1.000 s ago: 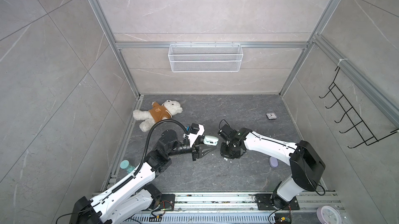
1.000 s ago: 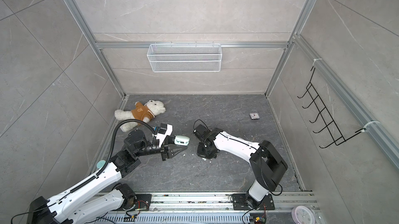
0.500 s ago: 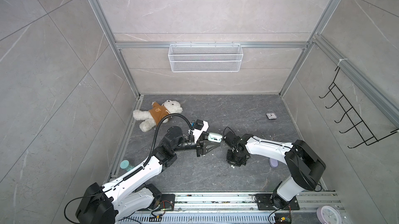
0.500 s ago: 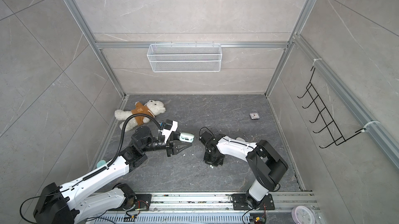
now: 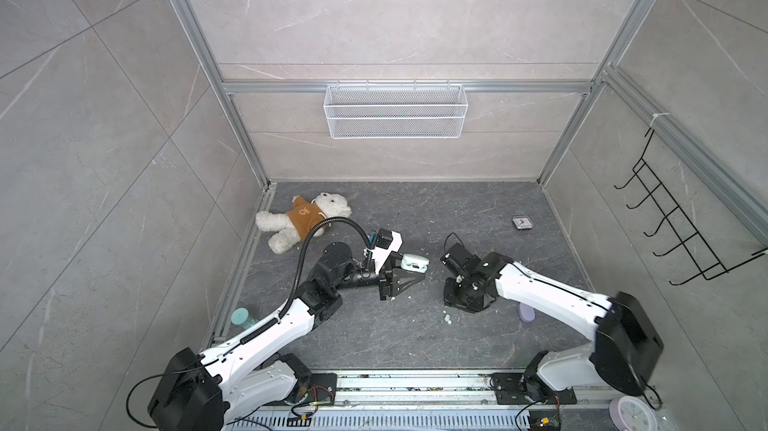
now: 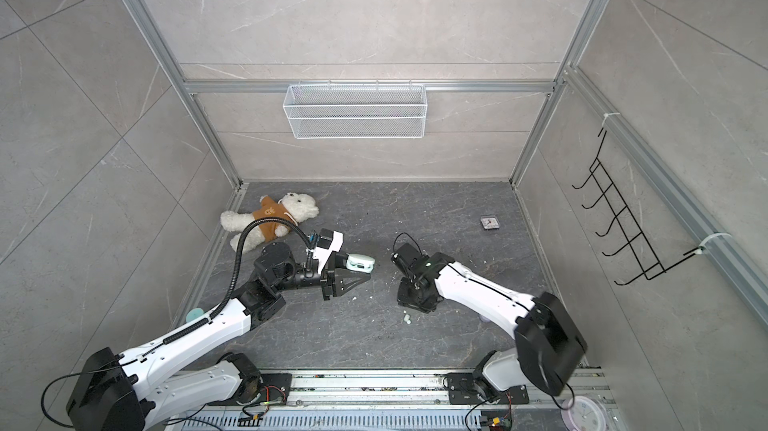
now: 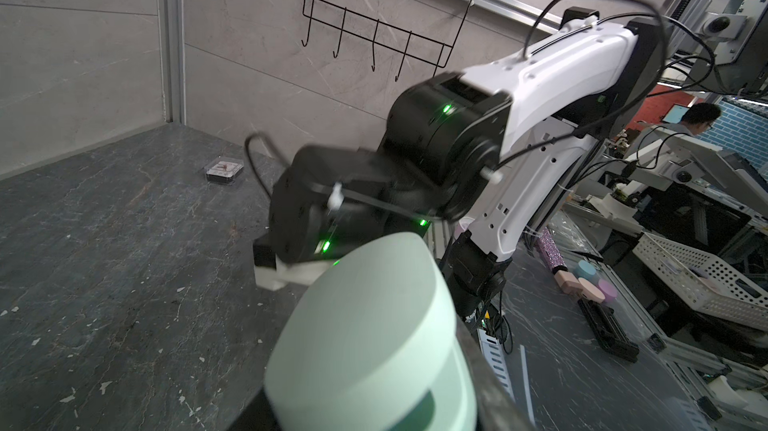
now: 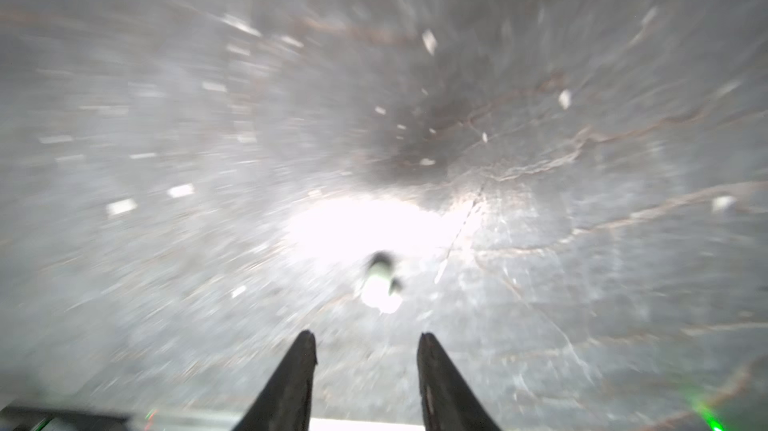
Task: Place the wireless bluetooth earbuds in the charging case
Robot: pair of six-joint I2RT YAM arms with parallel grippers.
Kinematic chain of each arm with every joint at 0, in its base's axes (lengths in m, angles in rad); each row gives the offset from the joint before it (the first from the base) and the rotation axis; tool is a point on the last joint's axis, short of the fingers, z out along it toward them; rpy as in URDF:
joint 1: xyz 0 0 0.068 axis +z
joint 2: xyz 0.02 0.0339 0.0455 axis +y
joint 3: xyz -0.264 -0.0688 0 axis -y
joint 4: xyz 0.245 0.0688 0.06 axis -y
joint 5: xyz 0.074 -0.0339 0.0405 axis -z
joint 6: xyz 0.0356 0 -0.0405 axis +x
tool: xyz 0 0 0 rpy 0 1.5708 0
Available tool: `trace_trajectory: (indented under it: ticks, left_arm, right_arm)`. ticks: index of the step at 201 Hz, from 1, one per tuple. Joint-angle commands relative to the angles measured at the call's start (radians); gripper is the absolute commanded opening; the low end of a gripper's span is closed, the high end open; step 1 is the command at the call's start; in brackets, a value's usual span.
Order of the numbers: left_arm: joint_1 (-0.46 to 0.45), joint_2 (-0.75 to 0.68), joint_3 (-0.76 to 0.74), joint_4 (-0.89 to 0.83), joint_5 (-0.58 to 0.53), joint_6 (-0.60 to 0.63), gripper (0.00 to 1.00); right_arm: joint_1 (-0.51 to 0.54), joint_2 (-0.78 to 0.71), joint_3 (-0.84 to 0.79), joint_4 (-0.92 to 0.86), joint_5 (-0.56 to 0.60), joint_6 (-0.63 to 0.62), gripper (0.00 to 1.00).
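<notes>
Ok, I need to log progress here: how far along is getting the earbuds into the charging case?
Done: the left gripper is shut on the mint charging case, held off the floor. In hand: the right gripper hangs open over a pale earbud lying on the floor, not gripping it. Left: pick that earbud up and seat it; none can be seen inside the case.

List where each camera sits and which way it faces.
Top views: high above the front rail, looking down onto the floor; left arm, right arm, left end effector holding the charging case.
Left wrist: on the left arm, facing across the floor at the right arm; the case fills the foreground.
Right wrist: on the right arm, facing the floor, blurred; right end effector open, an earbud ahead.
Shared: top views and left wrist both show the small square box.
</notes>
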Motion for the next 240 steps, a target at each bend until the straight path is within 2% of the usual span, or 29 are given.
trace_trajectory:
  ticks: [1, 14, 28, 48, 81, 124, 198, 240]
  left_arm:
    - [0.007, 0.030, 0.061, 0.049, 0.030, 0.034, 0.32]
    - [0.007, 0.052, 0.076, 0.060, 0.044, 0.034, 0.32]
    - [0.007, 0.075, 0.087, 0.075, 0.059, 0.032, 0.32]
    - [0.007, 0.099, 0.098, 0.090, 0.071, 0.029, 0.32]
    - [0.007, 0.124, 0.108, 0.108, 0.090, 0.017, 0.32]
    - [0.007, 0.111, 0.114, 0.089, 0.093, 0.023, 0.32]
    - [0.007, 0.095, 0.096, 0.092, 0.114, 0.010, 0.32]
    - [0.006, 0.081, 0.089, 0.111, 0.129, -0.006, 0.33]
  right_arm:
    - [-0.001, -0.154, 0.104, -0.076, -0.032, -0.104, 0.44]
    - [0.003, -0.217, 0.150, -0.065, -0.098, -0.153, 0.44]
    - [0.014, -0.229, 0.242, -0.152, -0.132, -0.205, 0.44]
    - [0.053, -0.211, 0.355, -0.232, -0.149, -0.249, 0.44]
    - [0.082, -0.173, 0.473, -0.234, -0.129, -0.270, 0.44]
    - [0.090, -0.111, 0.508, -0.210, -0.148, -0.302, 0.44]
    - [0.088, -0.086, 0.579, -0.189, -0.030, -0.297, 0.47]
    - [0.085, -0.047, 0.608, -0.206, -0.008, -0.302, 0.47]
